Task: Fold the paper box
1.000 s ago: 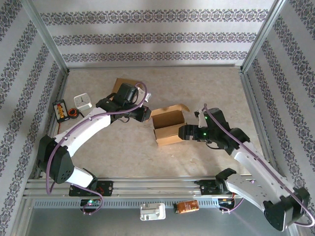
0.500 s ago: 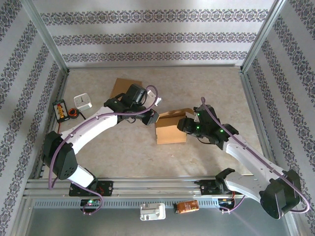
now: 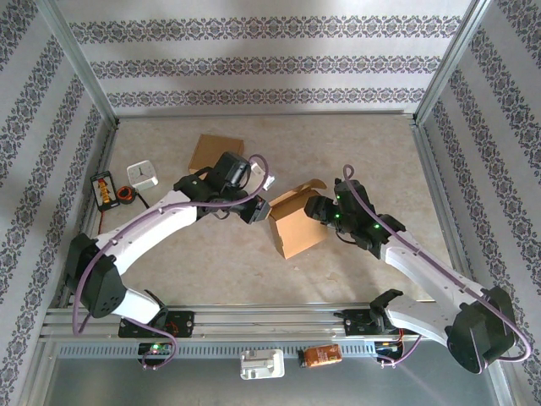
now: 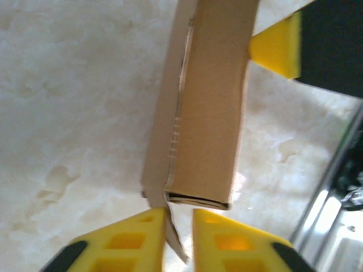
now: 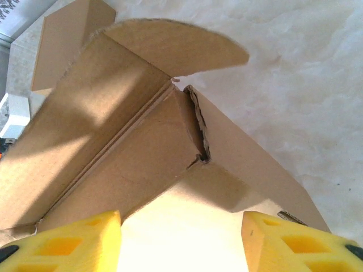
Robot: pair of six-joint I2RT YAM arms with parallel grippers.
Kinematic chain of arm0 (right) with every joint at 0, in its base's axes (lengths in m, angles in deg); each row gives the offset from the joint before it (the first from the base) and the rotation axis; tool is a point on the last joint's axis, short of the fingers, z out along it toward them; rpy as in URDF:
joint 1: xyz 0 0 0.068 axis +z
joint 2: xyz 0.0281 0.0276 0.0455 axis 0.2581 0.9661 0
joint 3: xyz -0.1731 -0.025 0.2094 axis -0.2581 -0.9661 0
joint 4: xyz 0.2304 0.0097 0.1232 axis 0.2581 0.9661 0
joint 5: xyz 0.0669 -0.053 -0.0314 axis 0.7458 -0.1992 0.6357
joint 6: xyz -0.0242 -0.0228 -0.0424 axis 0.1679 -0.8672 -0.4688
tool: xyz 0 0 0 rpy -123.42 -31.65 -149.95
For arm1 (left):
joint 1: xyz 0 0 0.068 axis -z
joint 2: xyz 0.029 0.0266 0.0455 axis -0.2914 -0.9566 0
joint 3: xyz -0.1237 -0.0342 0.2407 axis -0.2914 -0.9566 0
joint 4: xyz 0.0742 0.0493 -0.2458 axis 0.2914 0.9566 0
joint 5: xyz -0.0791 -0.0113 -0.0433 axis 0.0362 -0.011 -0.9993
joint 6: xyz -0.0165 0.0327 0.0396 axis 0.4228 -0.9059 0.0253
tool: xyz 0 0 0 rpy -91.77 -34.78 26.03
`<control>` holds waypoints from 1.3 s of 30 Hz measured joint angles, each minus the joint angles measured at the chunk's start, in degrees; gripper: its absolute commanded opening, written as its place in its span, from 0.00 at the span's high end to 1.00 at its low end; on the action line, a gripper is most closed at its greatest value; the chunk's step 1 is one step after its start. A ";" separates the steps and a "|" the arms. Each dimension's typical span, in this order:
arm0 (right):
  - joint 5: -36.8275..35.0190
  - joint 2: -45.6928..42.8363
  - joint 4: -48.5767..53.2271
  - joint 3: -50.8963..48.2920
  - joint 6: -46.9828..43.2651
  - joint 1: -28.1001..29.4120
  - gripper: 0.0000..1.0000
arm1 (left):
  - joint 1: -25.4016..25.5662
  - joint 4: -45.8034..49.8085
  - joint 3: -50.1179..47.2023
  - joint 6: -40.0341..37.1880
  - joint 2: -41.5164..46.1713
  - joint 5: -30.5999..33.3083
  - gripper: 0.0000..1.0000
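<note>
Paper box (image 3: pixel 296 222) mid-table, long axis spanning left gripper (image 4: pixel 178 212) to right gripper (image 5: pixel 181 218). Left: nearly together, flap (image 4: pixel 176 245) between, pinch unclear. Right: spread around opposite end.

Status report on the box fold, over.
Left pincer nearly shut around a thin flap, grip unclear. Right pincer open, straddling paper box wall. Top flap open. Another, closed cardboard box lies behind, apart.
</note>
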 measured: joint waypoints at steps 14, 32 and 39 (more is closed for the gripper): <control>0.81 -6.91 8.35 1.75 -4.61 -3.34 0.03 | 0.00 -8.76 -6.29 3.87 11.50 6.84 0.45; 10.45 25.07 17.86 26.93 -19.71 4.35 0.20 | -12.41 -5.88 -7.10 18.05 2.89 9.49 0.39; 6.21 41.31 15.13 30.23 -19.82 6.49 0.26 | -13.66 -6.56 -10.99 18.25 5.20 8.59 0.38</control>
